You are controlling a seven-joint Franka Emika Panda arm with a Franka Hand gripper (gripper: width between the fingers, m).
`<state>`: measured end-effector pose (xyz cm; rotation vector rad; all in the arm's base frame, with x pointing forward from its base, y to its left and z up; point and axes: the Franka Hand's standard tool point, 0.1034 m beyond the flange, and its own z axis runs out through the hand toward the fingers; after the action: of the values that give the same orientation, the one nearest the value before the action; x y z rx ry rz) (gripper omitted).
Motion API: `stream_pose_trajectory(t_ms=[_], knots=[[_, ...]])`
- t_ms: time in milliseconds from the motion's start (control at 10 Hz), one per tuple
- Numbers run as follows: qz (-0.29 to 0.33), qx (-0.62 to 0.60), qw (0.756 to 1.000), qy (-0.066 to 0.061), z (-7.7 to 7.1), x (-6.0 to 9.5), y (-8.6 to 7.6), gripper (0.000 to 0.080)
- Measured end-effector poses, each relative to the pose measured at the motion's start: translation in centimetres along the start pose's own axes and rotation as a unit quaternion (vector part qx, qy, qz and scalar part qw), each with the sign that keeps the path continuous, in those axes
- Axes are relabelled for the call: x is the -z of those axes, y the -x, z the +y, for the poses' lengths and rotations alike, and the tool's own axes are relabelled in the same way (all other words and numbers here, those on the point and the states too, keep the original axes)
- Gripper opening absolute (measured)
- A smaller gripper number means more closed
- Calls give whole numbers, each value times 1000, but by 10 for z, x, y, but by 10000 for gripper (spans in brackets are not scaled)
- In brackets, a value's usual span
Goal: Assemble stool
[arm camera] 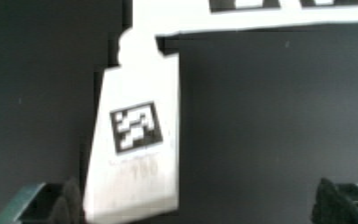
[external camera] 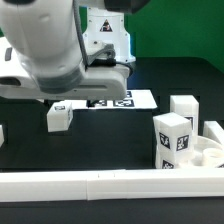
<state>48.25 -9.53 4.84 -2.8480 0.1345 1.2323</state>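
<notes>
Currently the open gripper (arm camera: 202, 203) hangs above a tagged stool leg (external camera: 58, 117), left of centre in the exterior view; it lies close to one finger (arm camera: 51, 203), so descending could clip and skew it.

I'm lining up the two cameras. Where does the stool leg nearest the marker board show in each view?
Exterior view: the leg lies on the dark table at the exterior view's left, beside the marker board, under the arm.
Wrist view: likely the same leg, large and central, one end by the marker board.
Shared landmark: the marker board.
</notes>
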Motion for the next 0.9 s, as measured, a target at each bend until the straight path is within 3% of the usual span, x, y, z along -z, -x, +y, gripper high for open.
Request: stream_pose_trajectory(t_ms=[200,500,700,900], knots=[[-63,24,998,-3,8,-10,-1,649],[-65,30,997,-1,8,-12,-6,649],[-89,36,995,-9,22,-25,-5,649],[-89,34,995,-8,24,-26,-6,649]])
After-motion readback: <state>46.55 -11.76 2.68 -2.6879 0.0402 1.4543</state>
